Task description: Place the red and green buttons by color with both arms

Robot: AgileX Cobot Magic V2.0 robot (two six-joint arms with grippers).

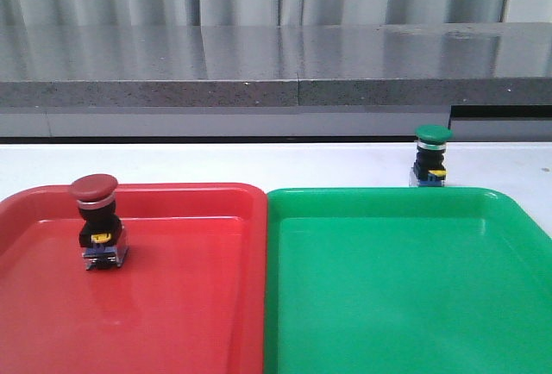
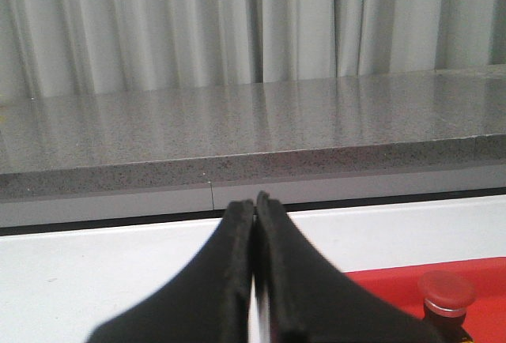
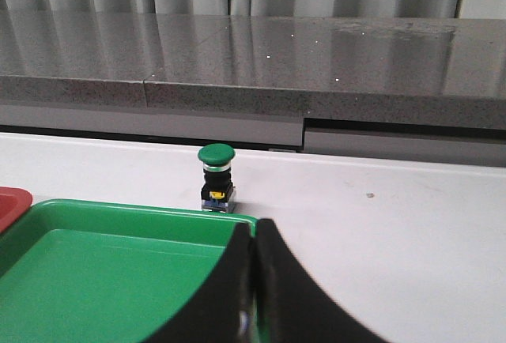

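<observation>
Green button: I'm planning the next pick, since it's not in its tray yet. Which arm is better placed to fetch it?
Right. The green button stands on the white table just behind the green tray, on the robot's right, ahead of the right gripper. The left gripper faces the red tray side.

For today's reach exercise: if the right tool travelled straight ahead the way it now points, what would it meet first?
Probably nothing soon. The right tool, shut, points over bare table, passing beside the green button; the grey ledge lies beyond. Depth is unclear.
</observation>
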